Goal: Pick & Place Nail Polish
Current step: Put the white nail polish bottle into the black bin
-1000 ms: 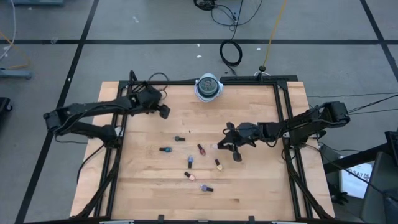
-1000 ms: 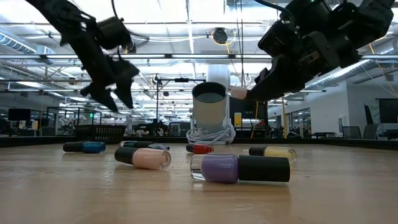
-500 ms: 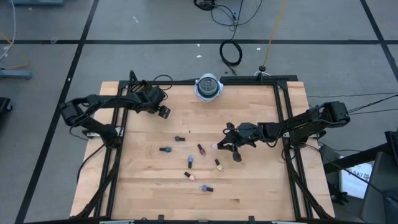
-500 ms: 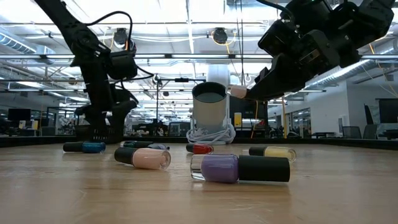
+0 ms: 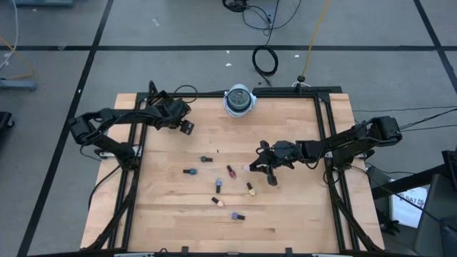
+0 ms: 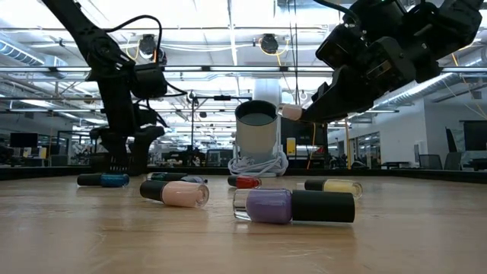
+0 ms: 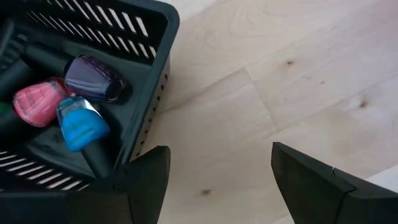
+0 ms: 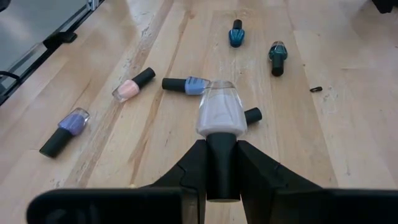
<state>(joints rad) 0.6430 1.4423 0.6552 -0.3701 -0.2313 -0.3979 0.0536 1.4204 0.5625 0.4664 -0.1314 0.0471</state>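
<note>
The right wrist view best shows what the right end effector [image 8: 221, 163] carries: a pale lilac bottle [image 8: 219, 114] clamped by its dark cap between the two fingers, held above the wooden surface [image 8: 155, 134]; from overhead this end effector [image 5: 265, 170] is a dark shape near the surface's middle. Only the left wrist view looks inside the black slatted basket [image 7: 152, 74], where a pink bottle [image 7: 38, 103], a blue bottle [image 7: 81, 126] and a dark purple bottle [image 7: 94, 78] lie together; the left end effector [image 7: 221, 180] hangs just beside that basket with its fingers spread apart and nothing between them. The high view places the left end effector [image 5: 187, 127] near the surface's far left corner, with loose nail polish bottles [image 5: 218, 185] scattered on their sides mid-surface. A white-and-blue round container [image 5: 239, 100] sits at the far edge.
</note>
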